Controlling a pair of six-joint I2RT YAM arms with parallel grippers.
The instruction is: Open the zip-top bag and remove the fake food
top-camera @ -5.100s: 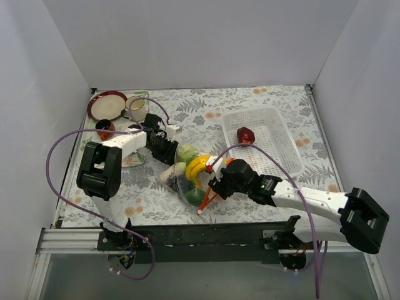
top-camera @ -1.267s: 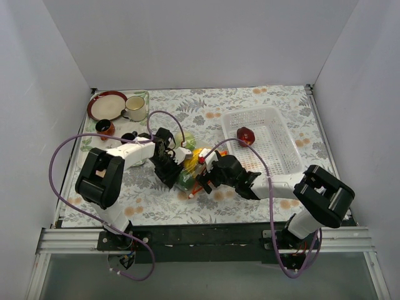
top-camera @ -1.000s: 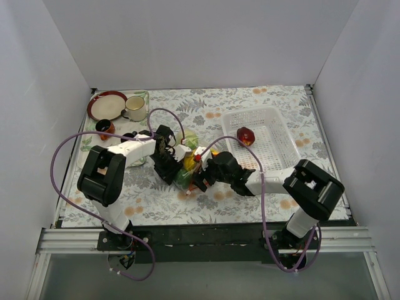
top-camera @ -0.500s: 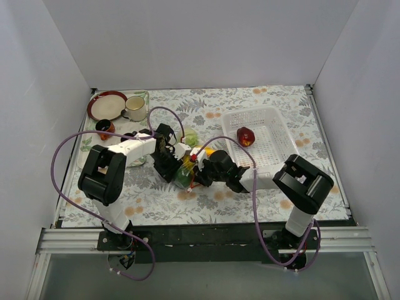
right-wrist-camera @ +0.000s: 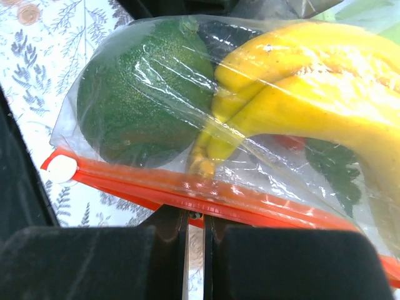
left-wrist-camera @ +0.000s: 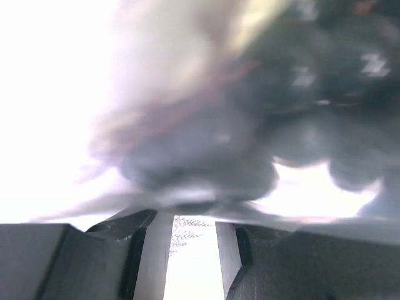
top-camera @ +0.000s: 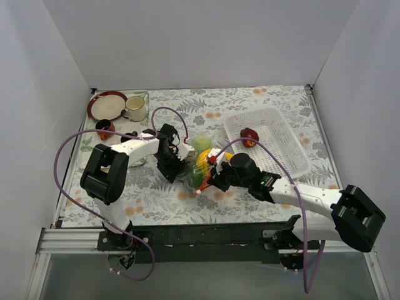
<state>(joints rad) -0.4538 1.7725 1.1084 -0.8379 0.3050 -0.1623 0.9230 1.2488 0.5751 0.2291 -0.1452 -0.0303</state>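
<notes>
The zip-top bag is bunched between my two grippers over the flowered tablecloth. In the right wrist view its clear film holds a green avocado and a yellow banana; the orange zip strip runs along the bottom, with a white slider at its left end. My right gripper is shut on that strip. My left gripper is part open beside the bag's other end, with dark grapes blurred just above the fingers. A red apple of the fake food lies in the basket.
The white perforated basket stands right of the bag. At the back left are a red-rimmed plate, a cream cup and a small dark cup. White walls close in three sides.
My right gripper went from open to shut on the zip strip, and its arm swung out to the right. The bag shifted slightly right with my right gripper.
</notes>
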